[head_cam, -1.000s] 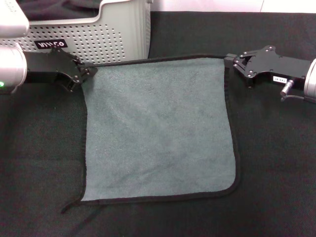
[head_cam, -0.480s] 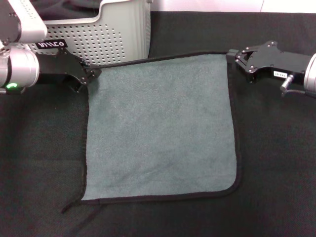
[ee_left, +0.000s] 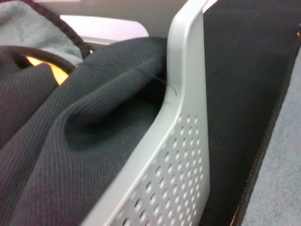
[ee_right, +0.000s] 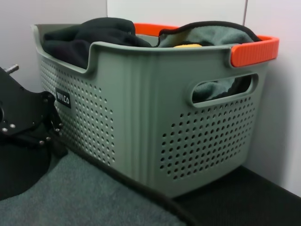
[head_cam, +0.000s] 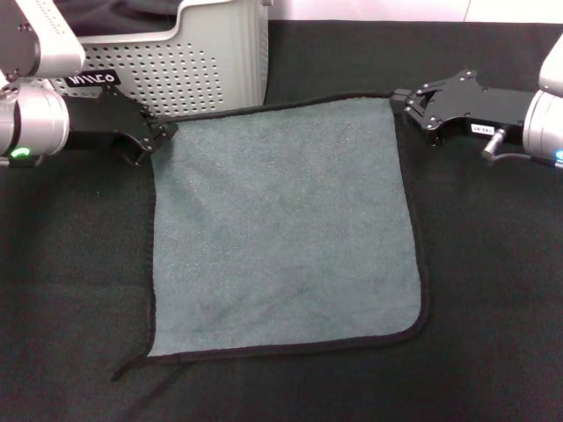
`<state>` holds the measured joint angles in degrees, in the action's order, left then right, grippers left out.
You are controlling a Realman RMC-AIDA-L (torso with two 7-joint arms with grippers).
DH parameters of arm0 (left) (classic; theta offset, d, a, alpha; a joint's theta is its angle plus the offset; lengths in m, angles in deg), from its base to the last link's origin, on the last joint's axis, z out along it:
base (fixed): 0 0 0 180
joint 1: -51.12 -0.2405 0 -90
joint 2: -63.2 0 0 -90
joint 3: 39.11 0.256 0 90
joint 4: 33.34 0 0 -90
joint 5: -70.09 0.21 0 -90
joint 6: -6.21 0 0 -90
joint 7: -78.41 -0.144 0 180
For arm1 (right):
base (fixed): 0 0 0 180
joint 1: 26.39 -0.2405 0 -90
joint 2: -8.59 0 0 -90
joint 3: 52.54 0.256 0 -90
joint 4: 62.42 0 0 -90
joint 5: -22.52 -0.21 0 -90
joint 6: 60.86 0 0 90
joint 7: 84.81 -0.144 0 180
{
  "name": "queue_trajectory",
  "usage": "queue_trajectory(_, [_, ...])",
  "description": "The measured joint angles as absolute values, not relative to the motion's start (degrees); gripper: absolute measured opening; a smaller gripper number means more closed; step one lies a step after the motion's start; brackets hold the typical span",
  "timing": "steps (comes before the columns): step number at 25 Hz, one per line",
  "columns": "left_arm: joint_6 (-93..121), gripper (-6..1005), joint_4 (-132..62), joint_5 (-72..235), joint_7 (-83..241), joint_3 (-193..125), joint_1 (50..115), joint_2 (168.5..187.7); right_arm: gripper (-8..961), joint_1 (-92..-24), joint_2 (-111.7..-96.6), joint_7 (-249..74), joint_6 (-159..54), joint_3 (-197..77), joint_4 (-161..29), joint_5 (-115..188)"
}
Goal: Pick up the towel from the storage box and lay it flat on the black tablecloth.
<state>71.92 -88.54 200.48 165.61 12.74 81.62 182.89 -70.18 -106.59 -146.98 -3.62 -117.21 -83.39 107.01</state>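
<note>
Head view: towel (head_cam: 281,229) is spread out, grey-teal face up, over the black tablecloth (head_cam: 493,290), far edge held up by both grippers, black edging visible all round; near-left corner has a small tail of edging sticking out. Far edge of the towel sits just in front of the storage box (head_cam: 193,53), which stands at the far left of the cloth. Left gripper (head_cam: 154,136) is at the towel's far-left corner, beside the box's logo label; fingers appear pressed together on the corner edging. Right gripper (head_cam: 403,104) is at the far-right corner, fingertips touching the edging; it is shut, pinching the cloth. Right wrist view: box holds more fabric, a dark garment (ee_right: 89,35) and another grey cloth with black edging (ee_right: 207,33); orange rim (ee_right: 254,49) at one end. Left wrist view: perforated box wall (ee_left: 178,155) close up, dark ribbed fabric (ee_left: 70,141) inside.
</note>
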Motion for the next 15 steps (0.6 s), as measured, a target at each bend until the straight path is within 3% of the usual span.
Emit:
queue_trajectory(11, [70.5, 60, -87.7, 202.4, 166.1, 13.9, 81.7, 182.89, 89, -70.0, -107.01, -147.2, -5.6, -117.2, -83.4, 106.7])
queue_trajectory(15, [70.3, 100, -88.6, 203.6, 168.5, 14.8, 81.8, 182.90, 170, -69.2, -107.23, -147.5, -5.2, -116.7, -83.7, 106.2])
